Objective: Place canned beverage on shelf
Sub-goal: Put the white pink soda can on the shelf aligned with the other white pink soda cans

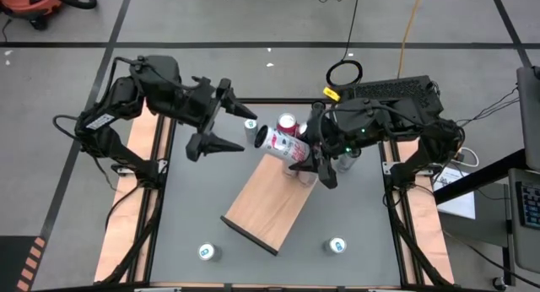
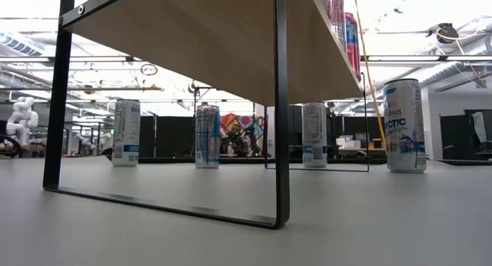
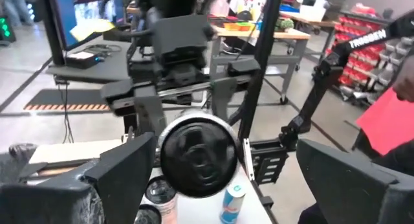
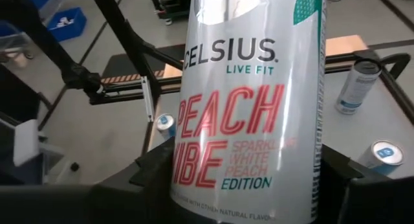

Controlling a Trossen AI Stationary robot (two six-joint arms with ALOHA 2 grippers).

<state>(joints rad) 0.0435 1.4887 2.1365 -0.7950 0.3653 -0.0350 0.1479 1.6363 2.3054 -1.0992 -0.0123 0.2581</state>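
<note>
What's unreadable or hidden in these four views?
- High view: the right gripper covers part of the white-and-red Celsius can; label too small.
- Low view: the light-brown wooden shelf shows only its underside; both grippers out of frame.
- Right wrist view: can cut off at top, blocking the shelf.
- Left wrist view: right gripper blurred.

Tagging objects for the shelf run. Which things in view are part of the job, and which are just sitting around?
In the job:
- Celsius can, lying sideways in the right gripper, over the shelf's far end
- shelf
- left gripper, open, facing the can

Lying about:
- two cans on the table's near side
- can behind the shelf
- cable loop on the floor
</note>
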